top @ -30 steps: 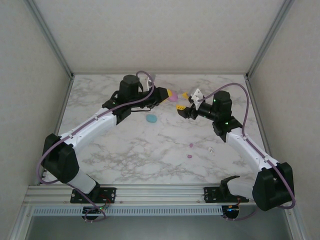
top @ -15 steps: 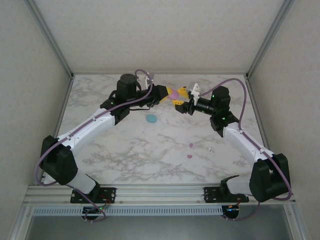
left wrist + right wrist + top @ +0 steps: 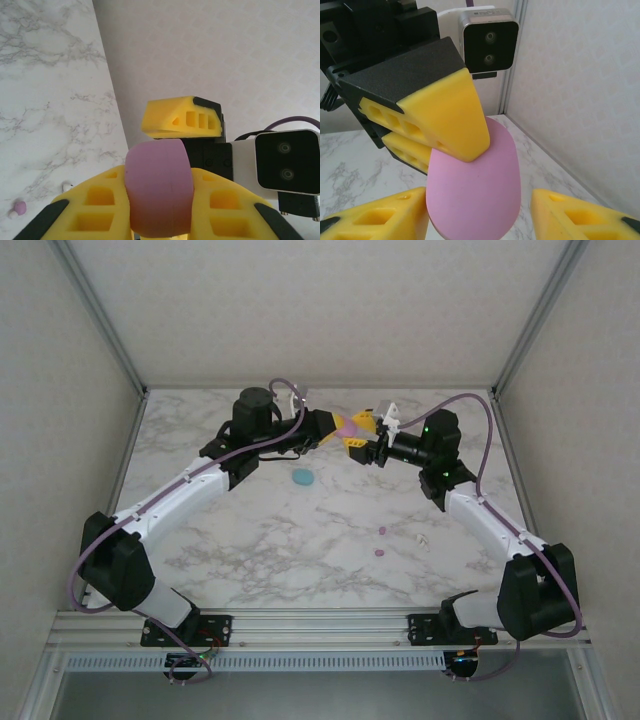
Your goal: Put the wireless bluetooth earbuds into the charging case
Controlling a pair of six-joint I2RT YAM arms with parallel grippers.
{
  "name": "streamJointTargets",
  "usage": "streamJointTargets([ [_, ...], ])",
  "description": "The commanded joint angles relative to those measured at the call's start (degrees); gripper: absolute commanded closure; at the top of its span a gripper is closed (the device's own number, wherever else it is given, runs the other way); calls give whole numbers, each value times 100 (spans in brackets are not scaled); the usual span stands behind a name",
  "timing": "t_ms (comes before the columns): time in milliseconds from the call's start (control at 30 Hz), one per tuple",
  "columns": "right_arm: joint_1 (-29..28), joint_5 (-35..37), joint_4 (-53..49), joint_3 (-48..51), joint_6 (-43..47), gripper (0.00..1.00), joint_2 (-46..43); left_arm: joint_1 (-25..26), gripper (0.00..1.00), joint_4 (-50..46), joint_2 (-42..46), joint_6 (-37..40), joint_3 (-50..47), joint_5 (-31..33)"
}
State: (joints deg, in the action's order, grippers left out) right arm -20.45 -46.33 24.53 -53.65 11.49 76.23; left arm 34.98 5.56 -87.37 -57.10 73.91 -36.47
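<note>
Pink plastic is the centre of this moment: the pink charging case (image 3: 346,426) is clamped between the yellow fingers of your left gripper (image 3: 338,430). It is held in the air above the far edge of the worktop (image 3: 250,550), near the middle of that edge. Your right gripper (image 3: 364,443) faces it with fingers spread wide, one on each side of the case's free end, and they do not appear to be squeezing it.

Nothing has gone into the case yet. A pink earbud (image 3: 382,531), a second pink earbud (image 3: 380,552) and a white earbud (image 3: 422,539) lie on the worktop toward the near right corner, well apart from the case. A teal oval case (image 3: 302,477) lies flat near the worktop's centre.

You appear to be at the opening step. Next, the right fingers likely need to close on one half of the case and lift it while the left fingers hold firm.

No seam or hinge can be made out in either wrist view. You cannot tell whether the lid is shut or whether buds are inside.
</note>
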Motion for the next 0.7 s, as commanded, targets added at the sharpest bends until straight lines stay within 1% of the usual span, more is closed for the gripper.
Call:
streamJointTargets([
  [0,-5,-74,244,-207,-128,44,51,-19,88,158,186,-43,-26,-124],
  [67,-4,-87,224,-239,-120,45,73,-25,88,183,193,-53,-51,-122],
  [167,-7,-121,201,-260,-137,49,92,-25,86,217,194,-65,-52,-131],
  [333,1,-186,67,-311,-215,57,104,-18,81,285,230,-17,-74,-167],
  [467,-4,-363,-192,-421,-243,63,95,-18,72,258,313,142,-113,-101],
  [567,-7,-431,-319,-467,-269,64,69,-18,70,140,348,283,-81,-53],
  [633,-6,-398,-326,-437,-243,64,40,-18,65,121,353,320,-69,-48],
  [667,-5,-379,-342,-423,-236,64,23,-18,61,120,361,327,-81,-36],
])
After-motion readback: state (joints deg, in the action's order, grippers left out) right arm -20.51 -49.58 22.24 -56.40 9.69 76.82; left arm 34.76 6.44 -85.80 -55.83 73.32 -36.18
